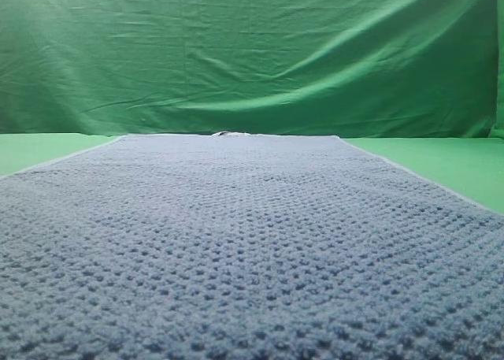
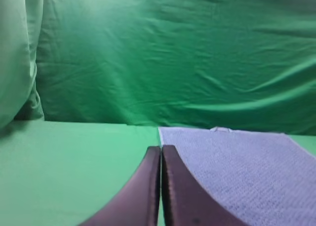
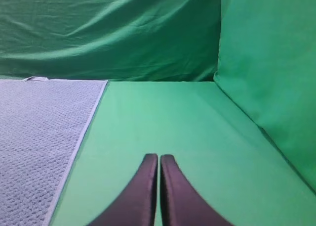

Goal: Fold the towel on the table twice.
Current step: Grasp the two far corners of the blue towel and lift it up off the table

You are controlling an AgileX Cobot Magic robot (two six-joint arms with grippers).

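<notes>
Blue-grey and bumpy with its waffle weave, the towel (image 1: 252, 250) lies spread flat and unfolded on the table (image 1: 441, 159), filling the near part of the exterior high view and running away to a straight far edge just short of the wrinkled green backdrop cloth (image 1: 252, 53). Thin pale edging outlines its left and right sides, and a small pale tab (image 1: 224, 133) sticks up at the middle of the far edge. Bright green table surface shows on both sides of the towel, wider on the right than on the left in that view. My left gripper (image 2: 161, 152) is clenched, its two dark fingers pressed together with nothing between them; it hangs over the bare green table just beside the towel's left edge, and the right finger (image 2: 182, 196) overlaps the towel's near left part in the wrist view. My right gripper (image 3: 159, 159) is likewise pinched shut on nothing, its dark fingers (image 3: 140, 191) meeting at the tips above bare table, clearly apart from the towel's right edge, which runs along the left of that view. A second hanging green cloth (image 3: 271, 63) closes off the right side of the table there.
</notes>
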